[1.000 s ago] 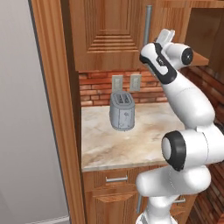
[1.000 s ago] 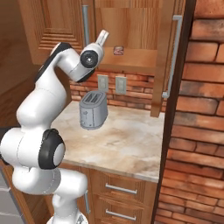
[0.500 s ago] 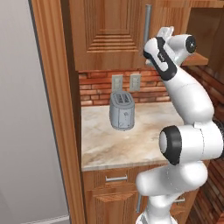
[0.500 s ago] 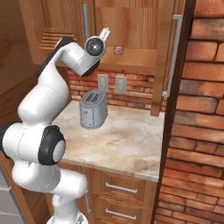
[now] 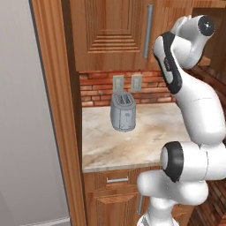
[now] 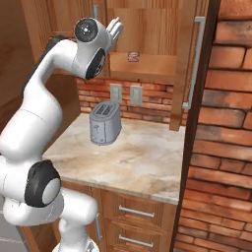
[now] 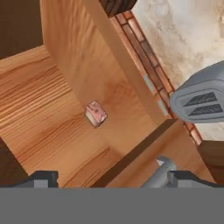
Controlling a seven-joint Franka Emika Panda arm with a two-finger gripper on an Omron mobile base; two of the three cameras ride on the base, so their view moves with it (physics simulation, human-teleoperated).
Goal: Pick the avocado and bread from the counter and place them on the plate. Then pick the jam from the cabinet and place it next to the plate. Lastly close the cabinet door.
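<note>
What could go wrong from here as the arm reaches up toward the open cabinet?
1. The hand is raised close to the cabinet's front edge; pushing in could clip the shelf or frame.
2. The jam is small and sits deep on the shelf, so a slightly off approach might knock it back or tip it.
3. The open cabinet door hangs over the counter; withdrawing the arm sideways could strike it.

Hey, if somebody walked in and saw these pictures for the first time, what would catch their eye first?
Probably the white arm, reared up high with its gripper raised to the open wall cabinet. Next, the small reddish jam sitting alone on the cabinet shelf. Then the grey toaster, standing on the beige counter against the brick wall.
</note>
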